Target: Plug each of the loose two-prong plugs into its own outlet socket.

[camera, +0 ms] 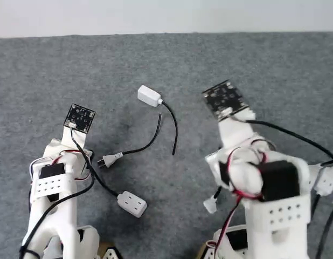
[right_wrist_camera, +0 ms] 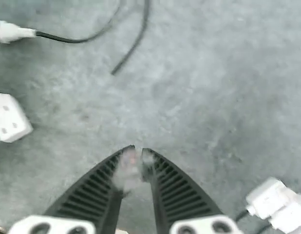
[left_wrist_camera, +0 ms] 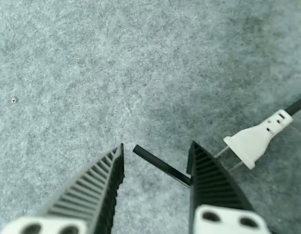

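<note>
Leftmost, the left arm (camera: 53, 189) stands at the table's (camera: 274, 59) near left corner. The left gripper (left_wrist_camera: 155, 165) is spread wide and has hold of nothing; a black cord end (left_wrist_camera: 158, 163) lies on the grey surface between its fingers (left_wrist_camera: 99, 187). Just beside that gripper lies a white two-prong plug (camera: 107, 159), prongs pointing toward the left arm, its cord curving off toward the table's middle. Closer to the near edge sits a white outlet socket (camera: 132, 203). Toward the far edge lies a second white outlet block (camera: 148, 96), its cord trailing back toward the near edge. Further right, the right gripper (right_wrist_camera: 137, 152) has its jaws almost touching at the tips, with the black cord of a white plug held between them. This plug shows beside the right arm (camera: 274, 199), near the near edge.
</note>
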You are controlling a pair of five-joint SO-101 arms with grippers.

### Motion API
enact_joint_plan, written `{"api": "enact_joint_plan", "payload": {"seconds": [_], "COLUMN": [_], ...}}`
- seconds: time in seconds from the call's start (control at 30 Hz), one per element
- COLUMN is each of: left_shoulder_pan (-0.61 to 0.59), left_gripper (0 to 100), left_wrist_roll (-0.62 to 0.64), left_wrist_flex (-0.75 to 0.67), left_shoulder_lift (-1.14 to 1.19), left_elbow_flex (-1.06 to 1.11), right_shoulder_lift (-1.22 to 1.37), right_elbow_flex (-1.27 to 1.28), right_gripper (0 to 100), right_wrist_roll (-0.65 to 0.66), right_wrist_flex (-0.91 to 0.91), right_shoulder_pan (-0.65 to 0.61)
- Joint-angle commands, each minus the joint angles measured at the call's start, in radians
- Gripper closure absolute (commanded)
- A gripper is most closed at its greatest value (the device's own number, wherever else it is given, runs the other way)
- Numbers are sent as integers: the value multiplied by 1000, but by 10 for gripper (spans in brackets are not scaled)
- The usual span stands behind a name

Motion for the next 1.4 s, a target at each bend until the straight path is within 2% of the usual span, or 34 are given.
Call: {"api": "enact_joint_plan", "payload": {"seconds": [0.0,0.1,0.3,0.4,0.5,0.63,0.77,0.83,0.93,1.07,1.2,1.27,1.37], "left_shoulder_pan": [2,2,2,2,2,2,2,2,2,2,2,2,2], "left_gripper": [797,797,797,797,797,797,797,797,797,797,797,797,797], "left_wrist_roll": [-11,-11,-11,-11,-11,-11,-11,-11,-11,-11,-11,-12,-37], "left_wrist_flex": [6,6,6,6,6,6,6,6,6,6,6,6,9], "left_shoulder_lift": [-23,-23,-23,-23,-23,-23,-23,-23,-23,-23,-23,-23,-23], "left_elbow_flex": [-10,-10,-10,-10,-10,-10,-10,-10,-10,-10,-10,-10,-10], "right_shoulder_lift": [107,300,664,786,881,992,1075,1102,1118,1115,1124,1106,1049], "right_elbow_flex": [-63,-68,-71,-129,-238,-414,-598,-687,-804,-907,-881,-792,-621], "right_gripper": [991,991,991,991,989,946,769,718,770,900,853,824,843], "right_wrist_roll": [69,149,292,298,284,203,121,60,-68,-342,-491,-522,-546], "right_wrist_flex": [-13,-77,-386,-501,-539,-513,-415,-369,-283,-124,36,39,-12], "right_shoulder_pan": [90,163,240,265,303,355,357,351,343,363,332,321,289]}}
